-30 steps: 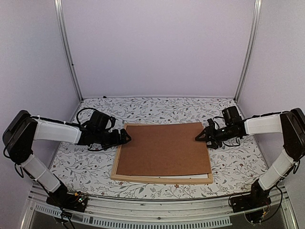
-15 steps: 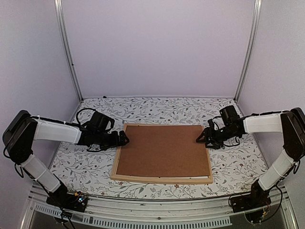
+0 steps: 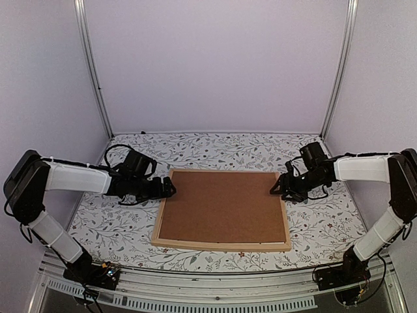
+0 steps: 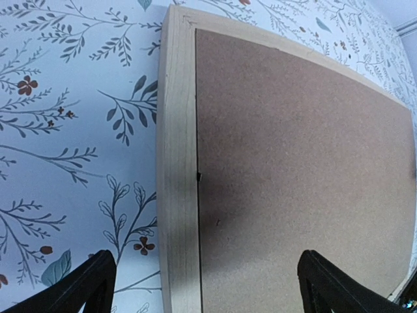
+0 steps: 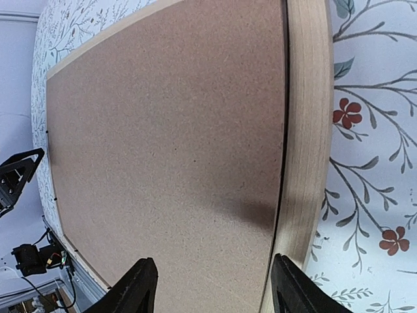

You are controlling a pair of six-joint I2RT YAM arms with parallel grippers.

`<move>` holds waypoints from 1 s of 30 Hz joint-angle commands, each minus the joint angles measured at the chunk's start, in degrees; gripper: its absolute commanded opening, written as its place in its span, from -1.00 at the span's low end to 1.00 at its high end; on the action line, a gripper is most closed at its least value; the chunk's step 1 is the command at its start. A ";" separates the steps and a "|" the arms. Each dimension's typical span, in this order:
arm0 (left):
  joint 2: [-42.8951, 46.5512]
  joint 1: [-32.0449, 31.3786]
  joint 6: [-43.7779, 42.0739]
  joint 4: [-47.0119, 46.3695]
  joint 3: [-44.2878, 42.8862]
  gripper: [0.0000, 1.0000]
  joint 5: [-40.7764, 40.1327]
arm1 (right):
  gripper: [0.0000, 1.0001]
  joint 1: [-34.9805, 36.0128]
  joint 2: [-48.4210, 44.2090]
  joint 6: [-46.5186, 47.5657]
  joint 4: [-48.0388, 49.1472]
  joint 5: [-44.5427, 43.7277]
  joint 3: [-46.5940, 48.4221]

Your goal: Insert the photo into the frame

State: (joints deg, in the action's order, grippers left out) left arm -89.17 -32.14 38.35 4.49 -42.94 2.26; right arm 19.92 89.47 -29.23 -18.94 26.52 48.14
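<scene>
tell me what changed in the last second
The backing board went from skewed and propped on the frame to lying flat and square inside it; the white strip at its near right edge has shrunk to a thin sliver. The right gripper drew back a little. The left gripper and frame stayed put.

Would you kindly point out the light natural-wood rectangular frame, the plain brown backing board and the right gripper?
light natural-wood rectangular frame (image 3: 221,246): top external view, near rail.
plain brown backing board (image 3: 221,205): top external view, its middle.
right gripper (image 3: 275,190): top external view, between its fingers.
</scene>
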 commanded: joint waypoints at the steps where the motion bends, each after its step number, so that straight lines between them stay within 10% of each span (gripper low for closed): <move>1: 0.50 -0.56 -1.56 1.74 -1.40 0.99 -1.93 | 0.27 0.49 -2.34 1.90 -2.08 -3.73 2.10; 30: 0.02 -0.03 -3.01 4.26 -2.74 0.99 -4.90 | 0.04 0.48 6.56 7.48 -3.12 -20.58 7.52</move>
State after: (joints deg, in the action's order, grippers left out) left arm -89.14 -32.14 36.18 8.36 -44.12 -2.20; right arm 20.21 94.76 -22.92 -21.63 7.97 54.50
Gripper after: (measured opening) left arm 0.996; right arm 0.519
